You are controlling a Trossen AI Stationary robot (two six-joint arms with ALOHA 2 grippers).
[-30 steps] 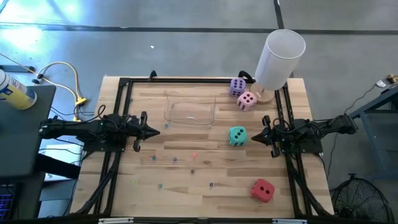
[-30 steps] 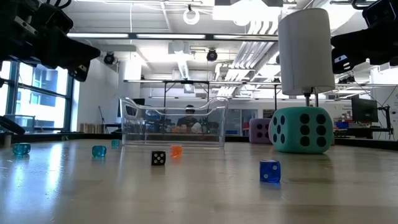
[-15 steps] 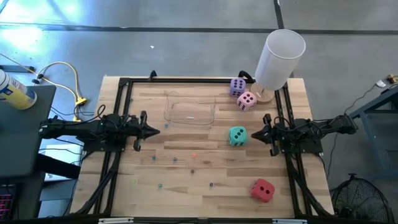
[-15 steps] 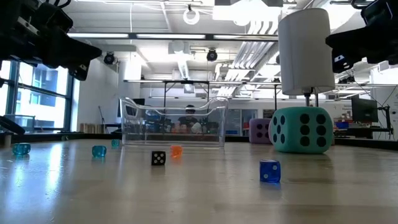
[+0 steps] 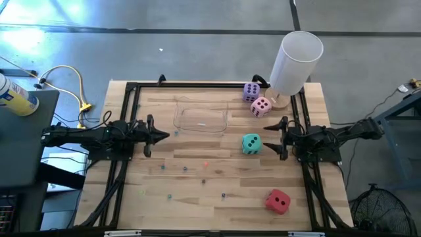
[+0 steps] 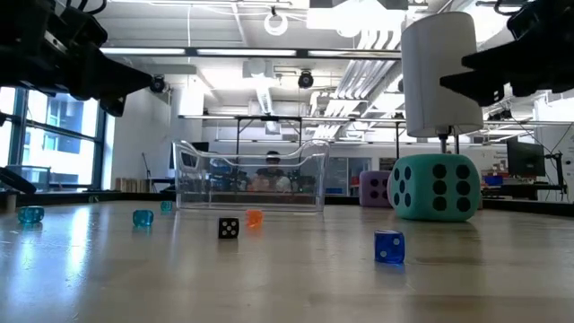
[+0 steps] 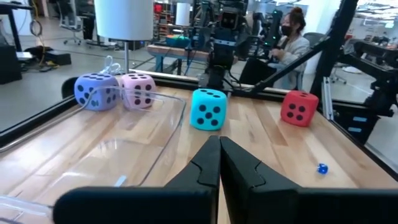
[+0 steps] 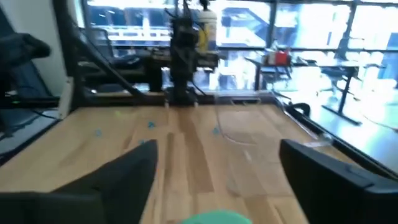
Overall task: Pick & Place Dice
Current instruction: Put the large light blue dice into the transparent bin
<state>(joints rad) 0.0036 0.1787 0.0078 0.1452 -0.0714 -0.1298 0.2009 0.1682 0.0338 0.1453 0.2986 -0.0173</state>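
Observation:
Four soft dice rest flat on the wooden table: purple [image 5: 251,91] and pink [image 5: 260,106] at the far right, teal [image 5: 250,143] at mid-right, red [image 5: 277,201] near the front right. My right gripper [image 5: 270,139] hovers level just right of the teal die, open, with nothing between its fingers; its wrist view shows only the die's top [image 8: 211,218] below the spread fingers. My left gripper [image 5: 166,136] hovers shut over the table's left side, pointing at the dice [image 7: 208,109].
A clear plastic tray [image 5: 201,118] lies at the far middle. A tall white cylinder [image 5: 296,62] stands on the far right corner. Several tiny dice are scattered on the near half, among them a black one [image 6: 229,228] and a blue one [image 6: 388,247]. A person [image 7: 292,37] sits beyond the table.
My right gripper has opened from shut to wide while staying above the same spot, and its wrist has swung a little. The dice have kept still, and the left arm has shifted and turned slightly.

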